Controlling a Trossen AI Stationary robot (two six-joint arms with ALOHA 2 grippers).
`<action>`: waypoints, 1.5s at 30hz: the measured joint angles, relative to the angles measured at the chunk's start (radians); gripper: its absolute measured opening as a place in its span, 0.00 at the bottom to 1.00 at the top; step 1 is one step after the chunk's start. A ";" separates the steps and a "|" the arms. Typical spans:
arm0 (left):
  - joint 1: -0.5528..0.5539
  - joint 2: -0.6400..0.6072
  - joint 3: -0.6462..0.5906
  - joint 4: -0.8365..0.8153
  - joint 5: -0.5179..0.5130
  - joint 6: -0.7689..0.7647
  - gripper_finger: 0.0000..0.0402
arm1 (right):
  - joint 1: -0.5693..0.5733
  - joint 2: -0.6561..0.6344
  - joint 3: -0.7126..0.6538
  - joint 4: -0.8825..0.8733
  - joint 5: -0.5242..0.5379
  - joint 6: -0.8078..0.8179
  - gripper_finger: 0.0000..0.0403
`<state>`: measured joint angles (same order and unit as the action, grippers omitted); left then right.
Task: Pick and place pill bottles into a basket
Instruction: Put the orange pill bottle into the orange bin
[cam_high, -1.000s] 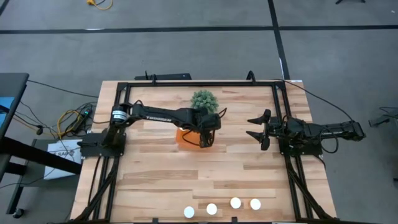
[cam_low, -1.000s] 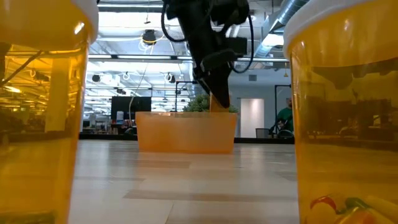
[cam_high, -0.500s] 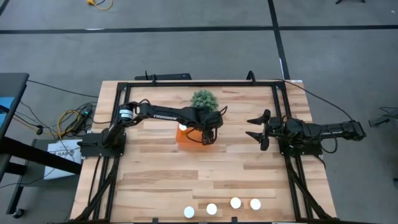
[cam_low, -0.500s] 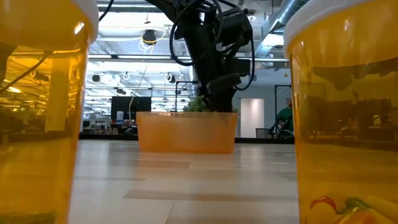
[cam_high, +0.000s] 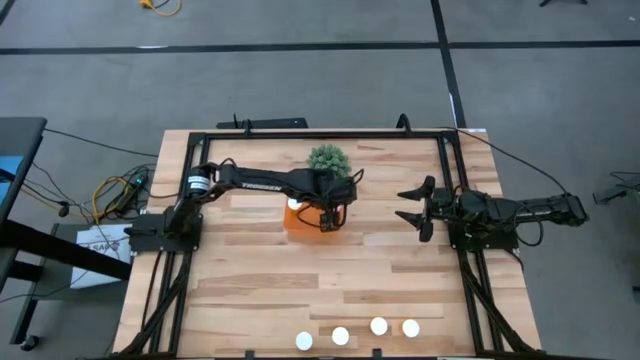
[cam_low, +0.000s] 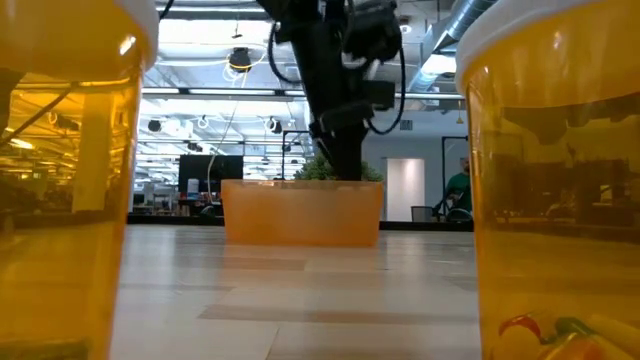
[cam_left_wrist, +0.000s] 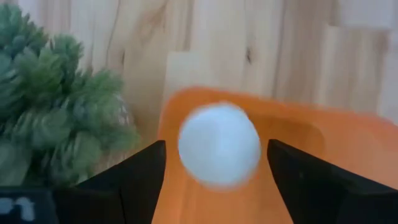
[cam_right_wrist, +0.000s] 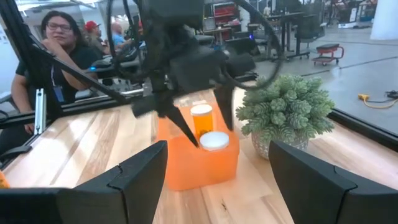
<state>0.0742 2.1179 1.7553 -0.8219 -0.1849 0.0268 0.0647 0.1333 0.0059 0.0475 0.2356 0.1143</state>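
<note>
Left hand (cam_right_wrist: 193, 127) hangs spread wide above the basket (cam_high: 305, 220), a bottle (cam_left_wrist: 219, 153) between its fingers, apparently released to drop in; right hand (cam_high: 418, 206) waits open at the counter's (cam_high: 380, 270) side.

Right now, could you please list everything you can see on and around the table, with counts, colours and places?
pill bottles on the table: four, white caps, in a row along the near edge.
pill bottles in the basket: two, white caps; one upright, one seemingly just released by the open fingers.
basket: one, translucent orange, table centre.
plant: one, green and spiky, just behind the basket.
table: one, light wood with a black frame.
people: several, beyond the table in the right wrist view.
left gripper: open, over the basket.
right gripper: open, waiting at the right side of the table.
</note>
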 joint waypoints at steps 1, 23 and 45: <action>-0.012 -0.005 0.010 -0.021 -0.009 0.000 0.68 | 0.000 0.000 0.000 0.000 0.000 0.000 0.68; -0.531 -0.287 0.035 -0.163 -0.028 -0.304 0.68 | 0.000 0.004 0.000 0.000 0.000 0.000 0.68; -0.798 -0.282 -0.244 0.190 0.073 -0.551 0.68 | 0.000 0.004 0.000 0.000 0.000 0.000 0.68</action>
<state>-0.7239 1.8355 1.5115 -0.6322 -0.1117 -0.5245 0.0649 0.1371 0.0060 0.0475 0.2359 0.1140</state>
